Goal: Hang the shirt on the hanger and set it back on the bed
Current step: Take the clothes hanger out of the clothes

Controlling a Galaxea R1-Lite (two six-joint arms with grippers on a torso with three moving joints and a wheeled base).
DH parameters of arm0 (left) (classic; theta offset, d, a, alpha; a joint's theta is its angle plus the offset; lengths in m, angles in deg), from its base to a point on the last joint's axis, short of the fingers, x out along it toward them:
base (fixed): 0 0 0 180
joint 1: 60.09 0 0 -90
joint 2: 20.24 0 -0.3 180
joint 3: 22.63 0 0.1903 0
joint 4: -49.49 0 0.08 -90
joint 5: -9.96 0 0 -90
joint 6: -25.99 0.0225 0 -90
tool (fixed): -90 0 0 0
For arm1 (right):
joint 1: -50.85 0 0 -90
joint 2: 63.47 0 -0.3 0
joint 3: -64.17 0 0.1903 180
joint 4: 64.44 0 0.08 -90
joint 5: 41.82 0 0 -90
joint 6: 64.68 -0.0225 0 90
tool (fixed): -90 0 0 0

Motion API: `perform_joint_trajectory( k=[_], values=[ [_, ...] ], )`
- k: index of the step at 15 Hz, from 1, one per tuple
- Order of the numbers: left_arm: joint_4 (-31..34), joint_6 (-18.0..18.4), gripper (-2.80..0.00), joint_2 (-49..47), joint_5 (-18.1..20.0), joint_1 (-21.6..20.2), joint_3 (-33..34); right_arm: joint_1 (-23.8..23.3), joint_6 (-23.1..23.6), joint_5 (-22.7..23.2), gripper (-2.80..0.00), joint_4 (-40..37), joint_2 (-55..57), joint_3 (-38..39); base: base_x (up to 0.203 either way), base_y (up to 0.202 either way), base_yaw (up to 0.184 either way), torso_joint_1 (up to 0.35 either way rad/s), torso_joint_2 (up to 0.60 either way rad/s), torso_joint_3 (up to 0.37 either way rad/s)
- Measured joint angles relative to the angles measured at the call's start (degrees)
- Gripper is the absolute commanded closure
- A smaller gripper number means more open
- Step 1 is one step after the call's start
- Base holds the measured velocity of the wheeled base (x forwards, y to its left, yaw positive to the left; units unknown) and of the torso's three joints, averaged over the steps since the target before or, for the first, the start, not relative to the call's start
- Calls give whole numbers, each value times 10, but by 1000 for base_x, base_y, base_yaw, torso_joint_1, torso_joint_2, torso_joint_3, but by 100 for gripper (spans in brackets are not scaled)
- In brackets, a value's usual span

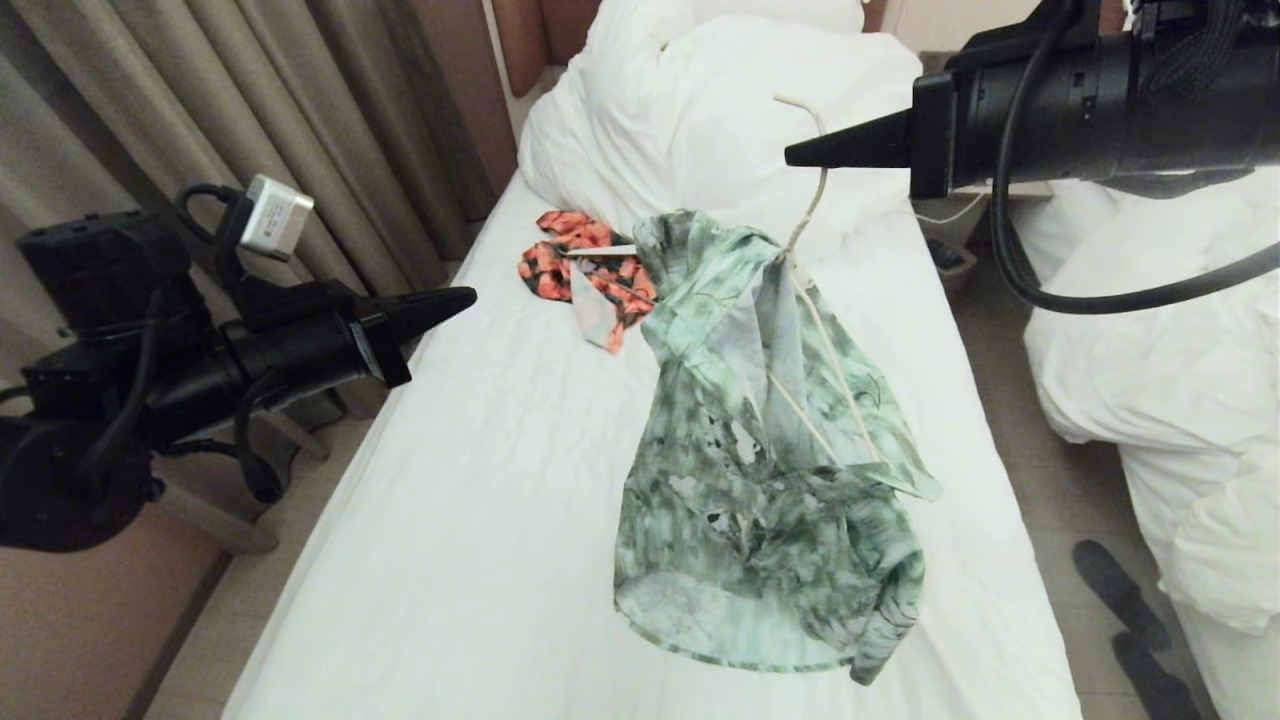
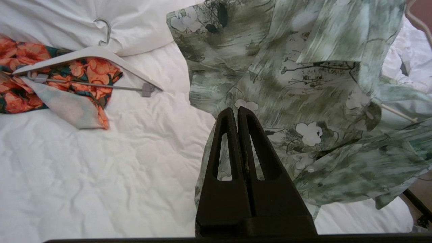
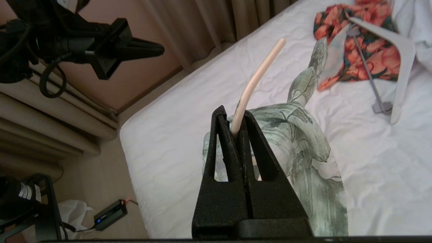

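The green and white flowered shirt (image 1: 760,480) hangs bunched on the thin cream hanger (image 1: 815,195) above the bed (image 1: 480,500), its hem low near the white sheet. My right gripper (image 1: 797,156) reaches in from the upper right, shut on the hanger's hook (image 3: 251,81), with the shirt (image 3: 314,158) draped below it. Over the bed's left edge my left gripper (image 1: 466,296) is shut with nothing in it. In the left wrist view that gripper (image 2: 235,109) points at the shirt (image 2: 303,84) without touching it.
An orange-and-black floral garment (image 1: 575,265) lies near the duvet (image 1: 700,110) with a thick white clip hanger (image 2: 84,54) on it. A second white bed (image 1: 1180,380) stands to the right across a narrow floor gap. Curtains (image 1: 250,120) hang on the left.
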Motion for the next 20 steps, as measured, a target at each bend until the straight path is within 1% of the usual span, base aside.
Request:
perform_joint_trajectory(
  k=[5, 7, 9, 11, 13, 16, 18, 19, 20],
  values=[
    [0, 0, 0, 2, 0, 2, 2, 0, 0, 0, 0, 1, -6, -5, 0, 0, 0, 75, -164, -94],
    [0, 0, 0, 3, 1, 2, 2, 0, 12, 0, 0, 0, -12, -5, 0, 0, 0, 76, -163, -93],
    [0, 0, 0, 3, 2, 2, 3, 1, 48, 2, 0, -3, -22, -5, 0, 0, 0, 16, -48, -19],
    [0, 1, 0, 3, 2, 4, 4, 2, 88, 15, 0, -22, -35, -4, 0, 0, 0, 0, 0, 0],
    [1, 1, 0, 3, 1, 8, 8, 4, 125, 41, 0, -59, -44, -4, 0, 0, 0, 0, 0, 0],
    [2, 2, 0, 3, 1, 18, 16, 0, 172, 93, 0, -110, -45, -16, 0, 0, 0, 0, 0, 0],
    [4, 2, 0, 2, 0, 32, 21, -16, 214, 127, 0, -112, -34, -28, 0, 0, 0, 0, 0, 0],
    [6, 2, 0, 2, 0, 37, 22, -26, 235, 136, 0, -112, -28, -30, 0, 0, 0, 0, 0, 0],
    [14, 2, 0, 1, 0, 39, 22, -36, 245, 145, 0, -112, -22, -31, 0, 0, 0, 0, 0, 0]
  ],
)
